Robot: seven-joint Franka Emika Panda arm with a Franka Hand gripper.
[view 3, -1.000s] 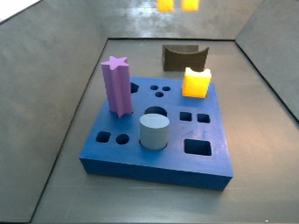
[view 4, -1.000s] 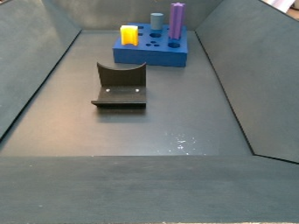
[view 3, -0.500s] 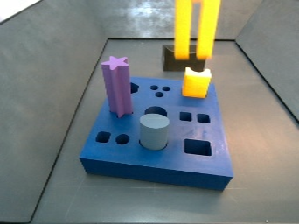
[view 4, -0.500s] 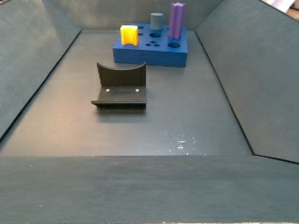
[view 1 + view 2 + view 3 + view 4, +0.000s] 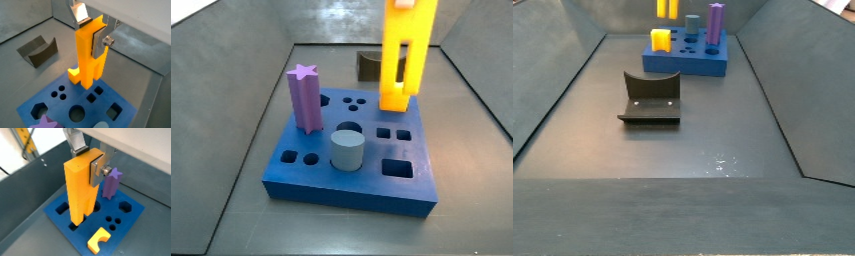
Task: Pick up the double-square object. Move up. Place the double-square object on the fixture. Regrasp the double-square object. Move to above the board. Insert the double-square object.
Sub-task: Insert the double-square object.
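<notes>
The board lies on the floor, carrying a purple star post, a grey cylinder and a stubby yellow block. Above it, the double-square object hangs upright, prongs down, clamped near its top between the jaws of the gripper. This looks like the move above the board; next, the prongs need lining up with their paired square holes before lowering. The fixture stands empty, well apart. No writing is legible.
</notes>
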